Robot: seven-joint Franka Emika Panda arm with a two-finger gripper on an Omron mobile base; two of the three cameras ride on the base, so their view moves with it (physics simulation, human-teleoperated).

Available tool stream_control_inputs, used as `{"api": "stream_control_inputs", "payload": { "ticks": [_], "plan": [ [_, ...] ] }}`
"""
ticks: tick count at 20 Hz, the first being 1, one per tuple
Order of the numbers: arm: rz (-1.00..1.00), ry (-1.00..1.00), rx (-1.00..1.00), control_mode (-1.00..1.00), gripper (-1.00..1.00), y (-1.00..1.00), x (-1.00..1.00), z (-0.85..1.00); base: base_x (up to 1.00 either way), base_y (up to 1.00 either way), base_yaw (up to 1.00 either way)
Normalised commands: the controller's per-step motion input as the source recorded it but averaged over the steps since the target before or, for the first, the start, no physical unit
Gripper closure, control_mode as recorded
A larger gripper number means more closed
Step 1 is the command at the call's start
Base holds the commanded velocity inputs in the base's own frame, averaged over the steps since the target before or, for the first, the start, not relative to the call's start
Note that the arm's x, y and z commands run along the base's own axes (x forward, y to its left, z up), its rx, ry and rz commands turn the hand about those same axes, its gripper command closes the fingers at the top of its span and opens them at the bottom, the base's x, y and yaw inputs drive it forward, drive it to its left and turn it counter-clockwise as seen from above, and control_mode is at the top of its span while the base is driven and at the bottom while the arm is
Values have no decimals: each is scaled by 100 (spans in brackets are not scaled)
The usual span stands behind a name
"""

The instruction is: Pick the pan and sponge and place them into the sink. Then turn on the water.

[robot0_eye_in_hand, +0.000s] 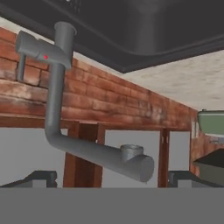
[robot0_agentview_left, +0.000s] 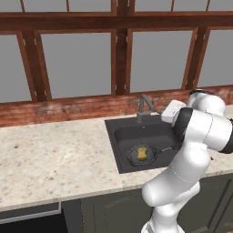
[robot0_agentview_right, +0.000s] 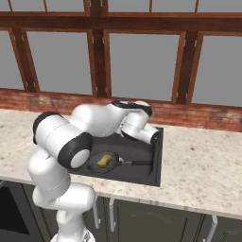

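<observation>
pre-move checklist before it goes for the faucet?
1. Pan inside sink: ok.
2. Sponge in the sink, resting in the pan: ok.
3. Claw open: ok, fingertips stand wide apart in the hand view.
4. Claw empty: ok, nothing between the tips.
5. Faucet ahead of the claw: ok, close in the hand view, no contact visible.
6. Water running: not ok, no stream at the spout.
</observation>
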Motion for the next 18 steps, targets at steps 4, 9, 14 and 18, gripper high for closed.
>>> {"api": "stream_control_inputs", "payload": {
  "ticks": [4, 9, 14, 18],
  "plan": [
    [6, 0, 0, -100, -100, -16, 31, -12, 0, 0, 0],
    [3, 0, 0, -100, -100, 0, 40, -16, 0, 0, 0],
    [2, 0, 0, -100, -100, 0, 30, -30, 0, 0, 0],
    [1, 0, 0, -100, -100, 0, 29, -26, 0, 0, 0]
  ]
}}
